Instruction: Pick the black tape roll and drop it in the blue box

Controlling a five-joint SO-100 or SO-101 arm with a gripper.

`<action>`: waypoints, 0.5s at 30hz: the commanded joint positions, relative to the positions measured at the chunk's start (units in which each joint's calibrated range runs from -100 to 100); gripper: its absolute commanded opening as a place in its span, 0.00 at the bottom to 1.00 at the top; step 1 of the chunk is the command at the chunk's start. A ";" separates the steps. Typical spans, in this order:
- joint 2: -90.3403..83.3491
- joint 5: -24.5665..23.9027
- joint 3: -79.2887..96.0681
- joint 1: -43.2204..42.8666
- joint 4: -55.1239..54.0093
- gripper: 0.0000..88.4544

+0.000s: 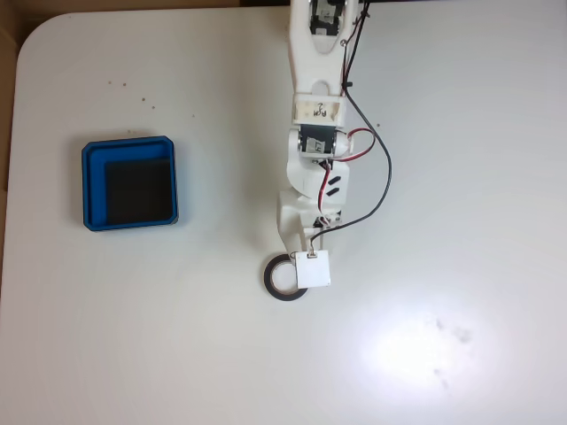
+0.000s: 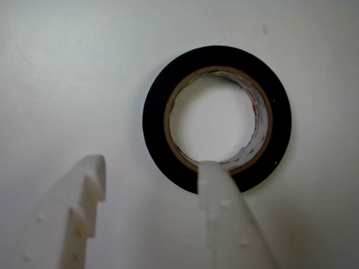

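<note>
The black tape roll point(image 2: 217, 119) lies flat on the white worktop point(image 1: 461, 177), light and stiff, so the open hand point(image 2: 154, 168) should pinch its wall, one finger point(image 2: 221, 207) inside the hole.

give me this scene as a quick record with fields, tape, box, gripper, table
tape: black tape roll lying flat on the table, right of the box in the fixed view
box: blue box, nothing inside it
gripper: gripper open, one finger over the roll's near rim, the other outside it
table: white table
task state: roll not yet lifted
</note>
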 commanded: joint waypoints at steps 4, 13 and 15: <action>-0.18 0.11 -8.06 0.66 -0.33 0.17; 2.83 0.37 -11.66 0.76 -0.42 0.17; 5.17 0.37 -13.72 1.25 -0.42 0.17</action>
